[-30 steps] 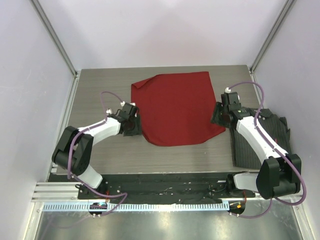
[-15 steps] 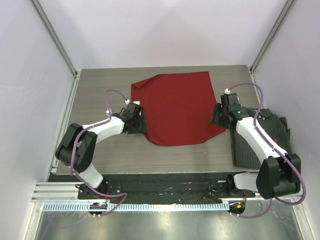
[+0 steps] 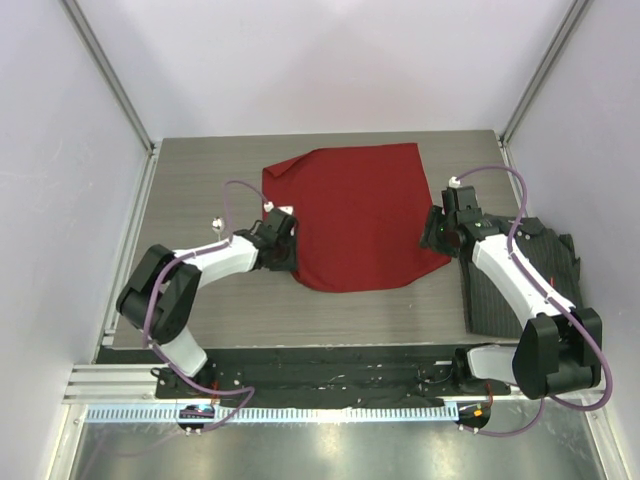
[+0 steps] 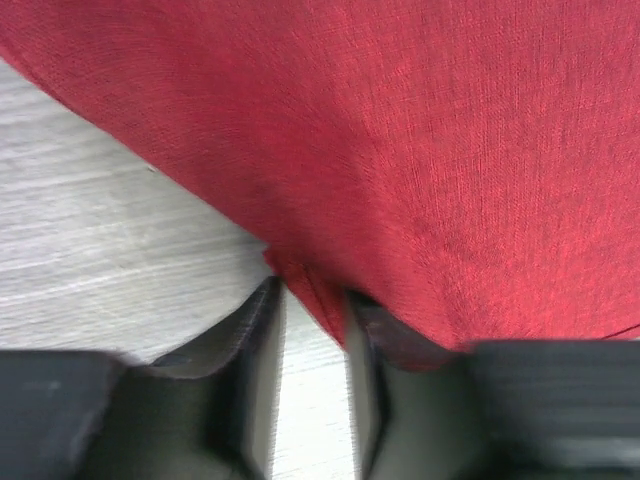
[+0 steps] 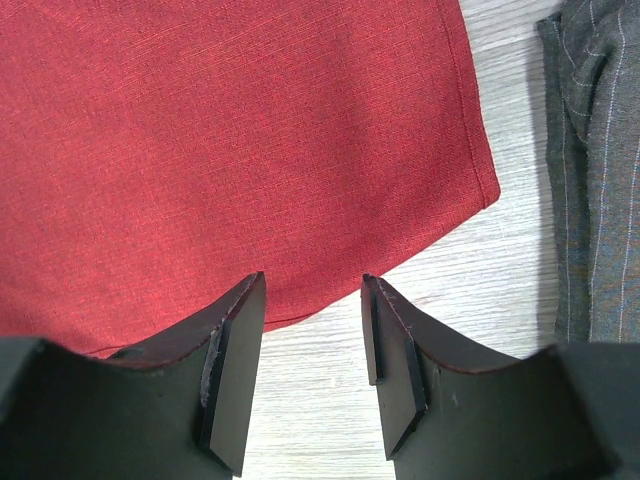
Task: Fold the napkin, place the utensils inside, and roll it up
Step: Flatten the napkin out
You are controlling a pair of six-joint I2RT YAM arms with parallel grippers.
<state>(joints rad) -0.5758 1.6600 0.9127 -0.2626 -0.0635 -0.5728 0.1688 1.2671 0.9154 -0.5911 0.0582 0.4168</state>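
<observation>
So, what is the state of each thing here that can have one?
napkin: spread flat, one far corner turned over
left gripper: slightly open, napkin edge between its tips
right gripper: open, empty, at the napkin's edge
shirt: lying loosely spread, apart from the napkin

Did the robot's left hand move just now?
Yes. The left gripper went rightward, away from the table's left side, onto the red napkin's left edge.

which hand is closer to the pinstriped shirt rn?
Right. The right hand is at the napkin's right edge, beside the pinstriped shirt; the left hand is at the napkin's left edge, across the cloth.
</observation>
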